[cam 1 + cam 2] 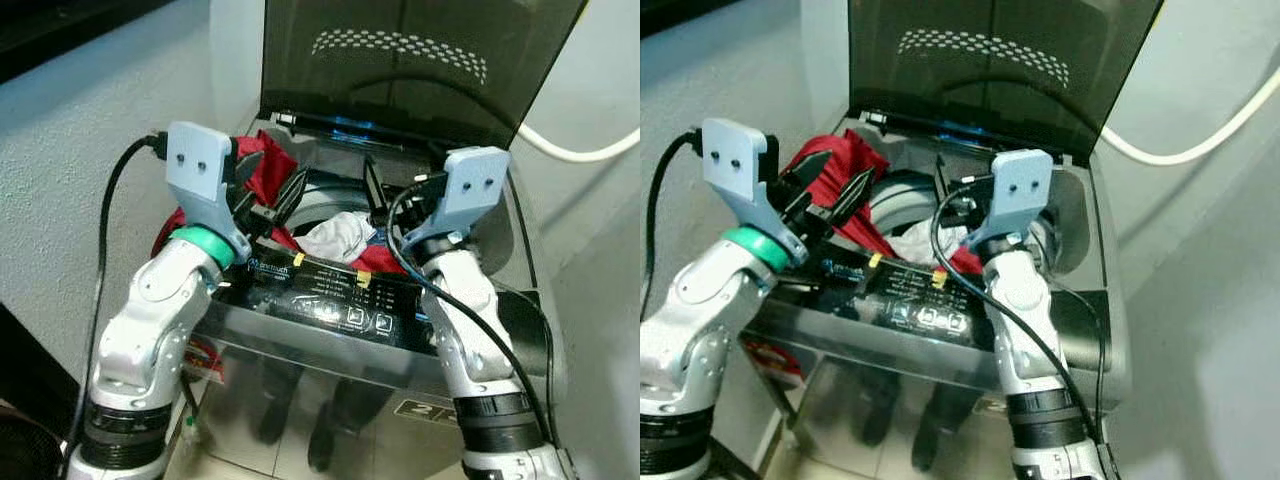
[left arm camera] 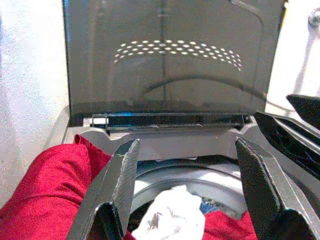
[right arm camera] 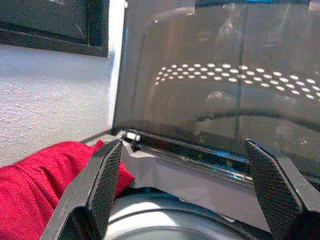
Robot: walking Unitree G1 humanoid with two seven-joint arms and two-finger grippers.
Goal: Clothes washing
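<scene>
1. A top-loading washing machine (image 1: 330,350) stands with its dark lid (image 1: 400,60) raised against the wall.
2. A red garment (image 1: 835,195) drapes over the machine's left rim; a white cloth (image 1: 335,237) lies inside the drum opening.
3. The left gripper (image 1: 270,200) hovers above the red garment, fingers spread and empty.
4. The right gripper (image 1: 385,200) hangs over the drum, fingers likewise spread, gripping nothing.

Glossy silver washing machine (image 1: 330,360) with smoked, shiny lid (image 1: 400,60) — soft red cloth (image 2: 45,195), crumpled white cloth (image 1: 335,238).
</scene>
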